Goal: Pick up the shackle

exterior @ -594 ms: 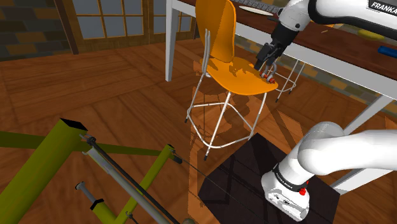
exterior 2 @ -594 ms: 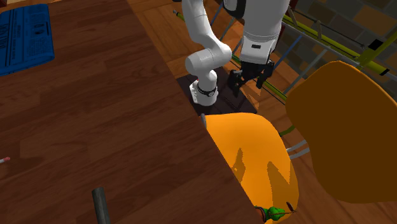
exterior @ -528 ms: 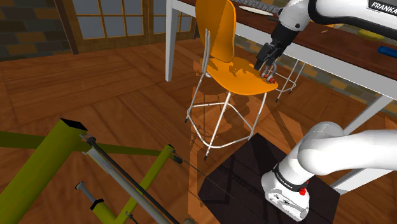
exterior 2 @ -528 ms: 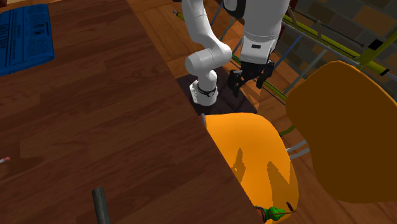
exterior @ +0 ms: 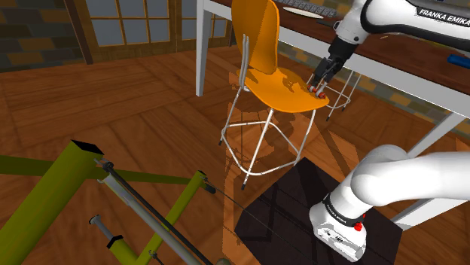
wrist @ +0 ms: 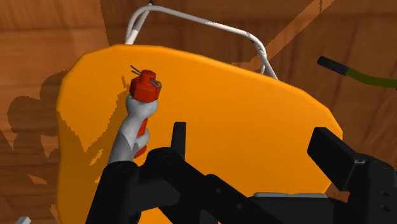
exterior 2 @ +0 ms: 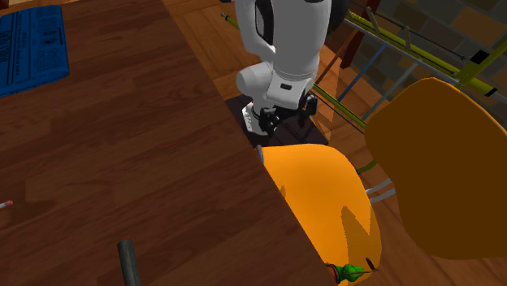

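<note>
The gripper (wrist: 254, 149) is hanging over the orange chair seat (wrist: 242, 108), its two black fingers (wrist: 179, 137) standing wide apart and clasping nothing. The shackle (wrist: 141, 109), grey with red ends, is lying on the seat just beside one finger, outside the gap. A shadow is falling across that side of the seat. A white tubular chair frame (wrist: 203, 22) is curving past the seat's far edge, over the wooden floor (wrist: 51, 32).

Likely a home: wood floor (exterior: 113, 98), table (exterior 2: 122, 179), orange chair (exterior: 280, 89).
</note>
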Tool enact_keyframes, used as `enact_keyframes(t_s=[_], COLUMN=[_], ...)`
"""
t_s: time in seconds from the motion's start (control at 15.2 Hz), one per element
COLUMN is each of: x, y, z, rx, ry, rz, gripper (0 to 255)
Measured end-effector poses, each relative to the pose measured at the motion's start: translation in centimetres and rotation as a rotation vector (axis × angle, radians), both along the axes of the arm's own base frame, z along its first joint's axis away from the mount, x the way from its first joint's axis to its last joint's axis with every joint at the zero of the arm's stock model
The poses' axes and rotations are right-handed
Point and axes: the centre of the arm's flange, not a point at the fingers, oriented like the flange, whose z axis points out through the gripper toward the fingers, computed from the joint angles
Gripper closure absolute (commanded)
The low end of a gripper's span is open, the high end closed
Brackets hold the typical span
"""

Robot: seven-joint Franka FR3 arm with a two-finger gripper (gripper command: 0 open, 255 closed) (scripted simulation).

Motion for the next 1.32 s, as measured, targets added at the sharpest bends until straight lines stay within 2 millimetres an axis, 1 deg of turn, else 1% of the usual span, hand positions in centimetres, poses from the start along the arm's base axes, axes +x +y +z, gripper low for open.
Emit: enact_keyframes(t_s=[0.33,0.4,0.46,0.59,0.92,0.99,1.32], x=[-0.5,-0.3,-0.1,-0.2,-0.1,-0.1,-0.3], y=[-6.5,-7.4,-7.9,-8.1,-8.1,-8.1,-8.2], z=[-2.2,-2.4,-2.7,-3.5,-3.8,-3.8,-3.8], rx=[0.006,0.006,0.006,0.002,-0.032,-0.036,-0.041], ry=[0.051,0.057,0.061,0.057,-0.038,-0.044,-0.02], rz=[-0.014,-0.015,-0.016,-0.016,-0.014,-0.01,0.021], gripper=[0,0,0,0,0,255,255])
